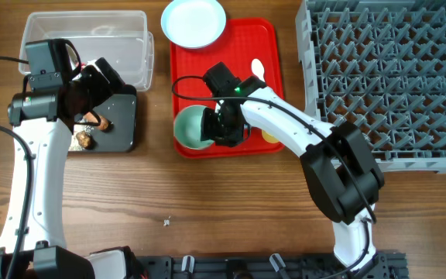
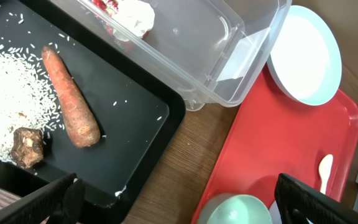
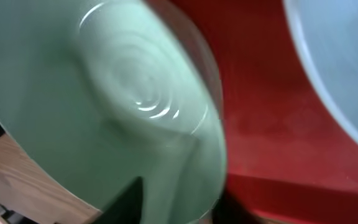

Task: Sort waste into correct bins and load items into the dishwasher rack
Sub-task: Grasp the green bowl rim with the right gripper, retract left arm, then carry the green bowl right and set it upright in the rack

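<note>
Wooden bench (image 1: 207, 201) surface carries every item. At its left we find the black tray (image 2: 135, 112), which holds the carrot piece (image 2: 70, 96), the brown lump (image 2: 28, 146) just beside the carrot's thick end, and a spread of white rice crumbs (image 2: 11, 93). Behind it we see the clear tub (image 2: 229, 62), with the red-and-white wrapper (image 2: 129, 15) inside. The left tool (image 2: 179, 199) hangs above the black tray with its jaws fully spread and nothing between them.

We locate the red serving tray (image 2: 278, 143) at the centre. The pale-blue plate (image 2: 306, 53) overlaps its far edge and the white spoon (image 2: 324, 171) lies on it. The teal bowl (image 3: 104, 93) sits at the tray's near left corner. The right tool (image 1: 224, 128) straddles the bowl's rim, with one finger inside the bowl. We cannot tell whether it clamps the rim. The dishwasher rack (image 1: 385, 70) stands at the right.
</note>
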Motion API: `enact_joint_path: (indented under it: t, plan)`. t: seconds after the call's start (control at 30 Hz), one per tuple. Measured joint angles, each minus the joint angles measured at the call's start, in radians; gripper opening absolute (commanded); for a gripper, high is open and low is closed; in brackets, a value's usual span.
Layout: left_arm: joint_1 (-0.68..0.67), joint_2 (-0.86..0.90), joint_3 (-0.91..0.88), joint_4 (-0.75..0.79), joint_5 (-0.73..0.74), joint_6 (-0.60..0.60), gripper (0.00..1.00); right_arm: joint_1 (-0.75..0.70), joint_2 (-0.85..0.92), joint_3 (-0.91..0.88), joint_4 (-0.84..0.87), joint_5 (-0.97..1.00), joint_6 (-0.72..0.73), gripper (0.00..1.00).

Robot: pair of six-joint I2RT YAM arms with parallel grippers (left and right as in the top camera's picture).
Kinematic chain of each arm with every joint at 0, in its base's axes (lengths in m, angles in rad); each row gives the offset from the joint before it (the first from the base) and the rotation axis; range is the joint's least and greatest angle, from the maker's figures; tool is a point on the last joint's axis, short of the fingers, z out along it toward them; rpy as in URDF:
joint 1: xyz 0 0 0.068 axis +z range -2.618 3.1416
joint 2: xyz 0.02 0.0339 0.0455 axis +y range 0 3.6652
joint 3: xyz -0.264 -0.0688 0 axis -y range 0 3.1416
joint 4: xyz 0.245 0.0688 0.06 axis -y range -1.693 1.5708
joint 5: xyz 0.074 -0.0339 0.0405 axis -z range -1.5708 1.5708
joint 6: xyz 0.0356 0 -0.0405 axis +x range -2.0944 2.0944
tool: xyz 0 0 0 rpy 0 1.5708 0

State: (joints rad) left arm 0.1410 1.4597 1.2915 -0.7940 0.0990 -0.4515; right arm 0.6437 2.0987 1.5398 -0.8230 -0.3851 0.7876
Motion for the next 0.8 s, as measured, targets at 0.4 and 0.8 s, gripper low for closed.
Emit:
enact_joint_path:
  t: [0.4, 0.8]
  plan:
    - [0.000, 0.000, 0.000, -0.007, 0.000, 0.000, 1.00, 0.000, 0.000, 0.000, 0.026, 0.000, -0.007, 0.05]
    - [0.000, 0.000, 0.000, -0.007, 0.000, 0.000, 1.00, -0.015, -0.098, 0.099, -0.087, 0.172, -0.168, 0.04]
